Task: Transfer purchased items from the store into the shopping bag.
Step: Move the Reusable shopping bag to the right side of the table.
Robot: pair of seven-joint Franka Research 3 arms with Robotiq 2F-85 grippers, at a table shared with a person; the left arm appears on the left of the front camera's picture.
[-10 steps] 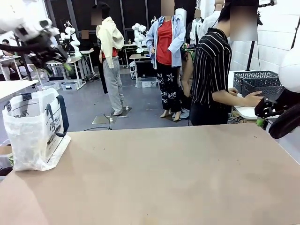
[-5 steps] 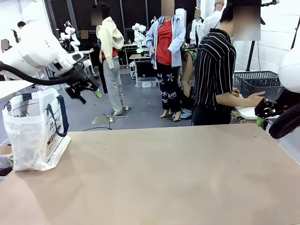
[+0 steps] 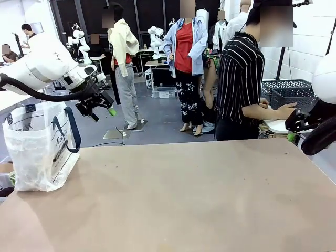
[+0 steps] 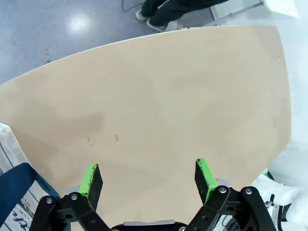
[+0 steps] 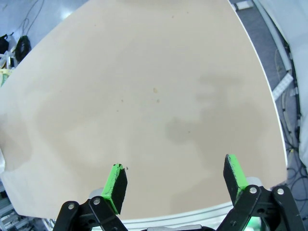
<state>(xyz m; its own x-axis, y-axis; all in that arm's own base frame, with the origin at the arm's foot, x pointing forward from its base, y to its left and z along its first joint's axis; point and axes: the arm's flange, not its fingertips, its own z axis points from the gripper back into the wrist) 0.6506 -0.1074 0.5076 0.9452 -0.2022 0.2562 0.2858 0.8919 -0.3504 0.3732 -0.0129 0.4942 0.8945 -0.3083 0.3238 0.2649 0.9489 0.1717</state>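
Left hand (image 3: 100,106) hovers wide open and empty just right of the bag (image 3: 39,147) at the desk's (image 3: 199,199) far-left, right hand (image 3: 292,129) open too, so wait for the basket (image 3: 294,95) far right

Tan table (image 3: 199,199) is lying under both tools, spreading wide ahead of the L gripper (image 4: 147,175) & the R gripper (image 5: 175,180). Two small specks (image 4: 115,138) are sitting on the top just ahead of the L tool's pads; a faint darker patch (image 5: 178,130) is showing ahead of the R tool. Person in striped shirt (image 3: 239,79) is standing at the far edge, near the R tool, leaning twd a small white side table (image 3: 275,126). Grey floor (image 4: 57,29) is shining beyond the table edge, far ahead of the L tool. Cables (image 5: 288,110) are trailing on the floor, off to the R tool's side.
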